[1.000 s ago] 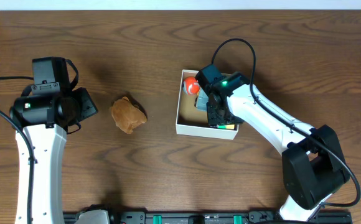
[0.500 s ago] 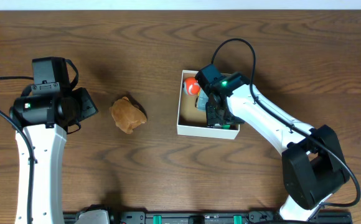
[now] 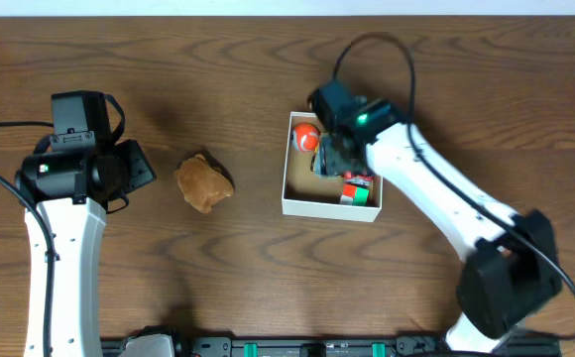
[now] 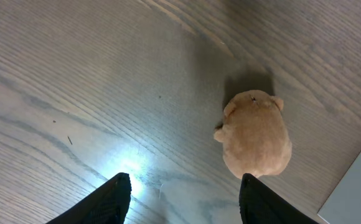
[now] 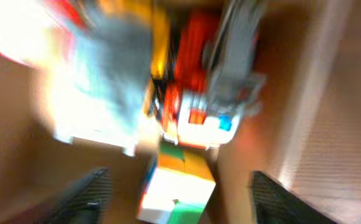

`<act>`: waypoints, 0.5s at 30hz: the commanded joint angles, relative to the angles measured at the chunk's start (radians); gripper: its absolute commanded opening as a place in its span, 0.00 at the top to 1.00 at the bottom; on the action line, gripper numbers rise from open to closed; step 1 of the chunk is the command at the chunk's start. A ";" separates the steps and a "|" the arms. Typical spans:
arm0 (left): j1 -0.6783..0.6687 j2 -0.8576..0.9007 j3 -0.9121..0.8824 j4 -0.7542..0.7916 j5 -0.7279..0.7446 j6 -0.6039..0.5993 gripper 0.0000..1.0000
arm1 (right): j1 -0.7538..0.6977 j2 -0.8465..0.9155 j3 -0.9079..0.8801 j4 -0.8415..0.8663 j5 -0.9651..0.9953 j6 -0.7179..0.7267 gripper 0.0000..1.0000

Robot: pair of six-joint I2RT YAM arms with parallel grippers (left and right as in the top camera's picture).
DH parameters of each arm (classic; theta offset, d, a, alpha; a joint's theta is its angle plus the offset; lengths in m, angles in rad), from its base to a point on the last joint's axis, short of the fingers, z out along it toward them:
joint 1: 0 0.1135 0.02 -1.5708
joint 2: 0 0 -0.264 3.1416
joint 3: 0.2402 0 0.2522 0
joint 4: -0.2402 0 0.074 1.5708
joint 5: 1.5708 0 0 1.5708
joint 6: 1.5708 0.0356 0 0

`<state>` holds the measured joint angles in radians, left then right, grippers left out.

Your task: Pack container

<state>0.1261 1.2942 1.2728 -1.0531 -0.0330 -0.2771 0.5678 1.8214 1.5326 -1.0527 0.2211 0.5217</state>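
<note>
While above the container (image 3: pixel 317 208), right gripper (image 3: pixel 333 157) agape.

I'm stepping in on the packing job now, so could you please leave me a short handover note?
Left gripper: open, empty, near the brown stuffed toy.
Right gripper: open, above the box, holding nothing.
Done: the box holds an orange ball, a coloured cube and other small toys.
To do: the stuffed toy lies outside, left of the box; it likely goes in next.
</note>
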 commanded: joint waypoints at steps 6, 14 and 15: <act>-0.067 -0.012 0.001 -0.003 -0.005 0.114 0.39 | -0.240 -0.307 0.122 -0.068 0.017 0.056 0.06; -0.137 0.013 0.001 -0.001 -0.004 -0.139 0.30 | -0.552 -0.376 0.121 -0.215 -0.118 -0.077 0.01; -0.142 0.023 0.001 0.000 -0.004 -0.189 0.28 | -0.577 -0.373 0.118 -0.224 -0.137 -0.100 0.01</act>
<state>-0.0032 1.2945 1.2728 -1.0512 -0.0326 -0.2817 0.0563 1.4368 1.6543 -1.2594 0.1719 0.5152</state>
